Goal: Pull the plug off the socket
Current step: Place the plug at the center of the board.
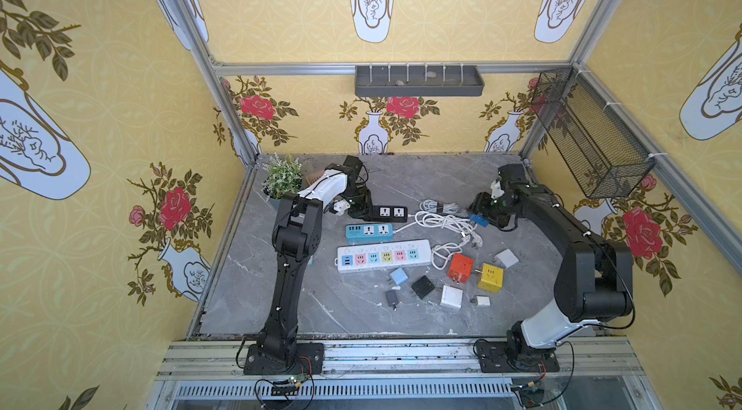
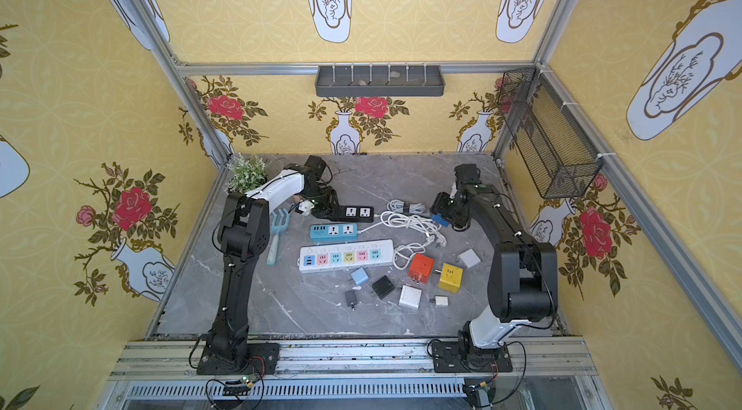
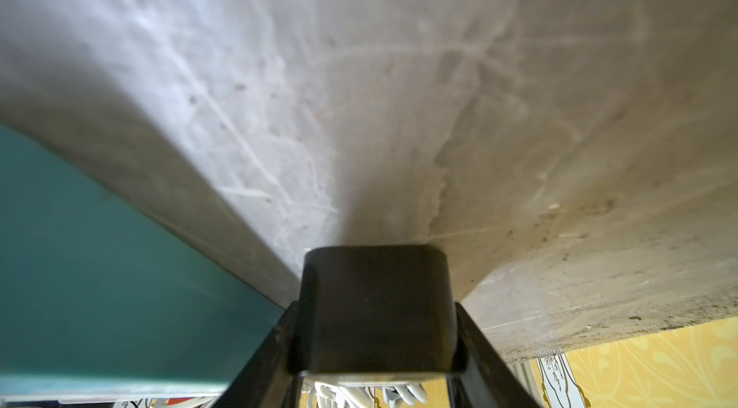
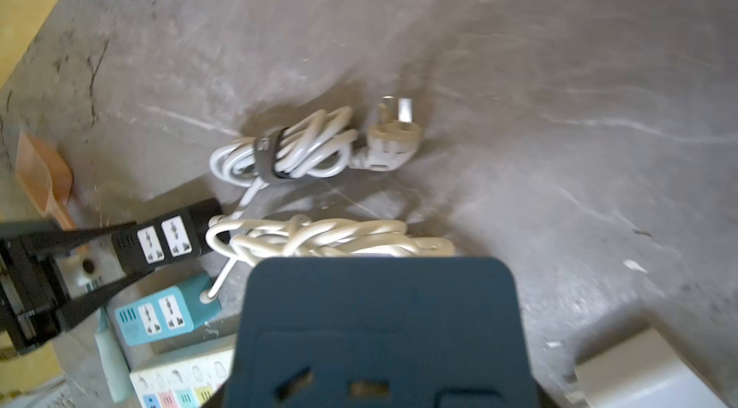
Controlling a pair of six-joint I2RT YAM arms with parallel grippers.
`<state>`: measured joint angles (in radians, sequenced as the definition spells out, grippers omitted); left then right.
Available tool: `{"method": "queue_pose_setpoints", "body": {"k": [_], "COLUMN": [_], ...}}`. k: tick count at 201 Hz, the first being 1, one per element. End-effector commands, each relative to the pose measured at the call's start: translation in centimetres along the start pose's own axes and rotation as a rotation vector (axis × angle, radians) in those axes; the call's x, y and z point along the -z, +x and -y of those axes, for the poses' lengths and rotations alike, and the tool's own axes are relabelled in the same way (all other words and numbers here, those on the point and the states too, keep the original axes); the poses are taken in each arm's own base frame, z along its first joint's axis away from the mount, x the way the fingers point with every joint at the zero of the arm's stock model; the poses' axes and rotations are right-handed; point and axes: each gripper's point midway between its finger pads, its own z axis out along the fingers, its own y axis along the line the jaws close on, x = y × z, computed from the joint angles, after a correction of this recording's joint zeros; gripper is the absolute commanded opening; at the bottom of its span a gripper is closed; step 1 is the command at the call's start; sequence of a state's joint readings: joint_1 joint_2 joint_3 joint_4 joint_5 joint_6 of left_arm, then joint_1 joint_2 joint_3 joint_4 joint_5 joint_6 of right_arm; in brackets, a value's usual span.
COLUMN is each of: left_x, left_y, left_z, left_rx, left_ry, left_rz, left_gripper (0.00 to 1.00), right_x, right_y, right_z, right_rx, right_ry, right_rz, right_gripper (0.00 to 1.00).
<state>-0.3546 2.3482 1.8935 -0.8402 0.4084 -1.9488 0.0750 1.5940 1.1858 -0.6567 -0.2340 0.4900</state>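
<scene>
The socket is a black power strip (image 1: 391,212) lying at the back left of the table; its two outlets face up and are bare (image 4: 167,240). My left gripper (image 1: 360,208) is shut on the strip's left end, whose black end face (image 3: 375,306) sits between the fingers (image 3: 263,366). The plug is a dark blue cube adapter (image 1: 479,220) with my right gripper (image 1: 484,214) shut on it. It is apart from the strip, to the right of the white cords. It fills the lower part of the right wrist view (image 4: 379,326), hiding the fingers.
Coiled white cords (image 1: 445,221) lie between the arms. In front are a teal strip (image 1: 369,232) and a white multi-colour strip (image 1: 383,256). Orange (image 1: 460,267) and yellow (image 1: 490,277) cubes and several small adapters lie nearer the front. A potted plant (image 1: 282,179) stands back left, a teal garden fork (image 2: 277,235) beside the left arm.
</scene>
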Motion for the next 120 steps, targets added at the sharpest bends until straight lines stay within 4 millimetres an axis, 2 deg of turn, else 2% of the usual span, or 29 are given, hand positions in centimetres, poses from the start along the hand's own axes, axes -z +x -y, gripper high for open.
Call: {"method": "queue_pose_setpoints", "body": {"k": [1, 31, 65, 96, 120], "left_x": [-1.1, -1.0, -1.0, -0.7, -0.5], "left_y": [-1.1, -1.1, -1.2, -1.1, -1.1], "left_z": [0.8, 0.6, 0.4, 0.2, 0.1], "left_rx": [-0.008, -0.006, -0.005, -0.006, -0.008], "left_ry": [0.037, 0.034, 0.031, 0.03, 0.027], "left_rz": [0.04, 0.041, 0.042, 0.041, 0.043], "left_gripper": [0.0, 0.0, 0.0, 0.11, 0.23], "right_x": [0.5, 0.1, -1.1, -2.2, -3.4], "right_y": [0.3, 0.2, -0.1, -0.8, -0.4], "right_z": [3.5, 6.2, 7.9, 8.5, 8.7], "right_rx": [-0.22, -0.351, -0.485, -0.583, -0.657], "right_ry": [0.081, 0.101, 0.095, 0.072, 0.063], "right_rz": [-0.017, -0.063, -0.116, -0.154, -0.206], "right_gripper": [0.35, 0.39, 0.38, 0.39, 0.42]}}
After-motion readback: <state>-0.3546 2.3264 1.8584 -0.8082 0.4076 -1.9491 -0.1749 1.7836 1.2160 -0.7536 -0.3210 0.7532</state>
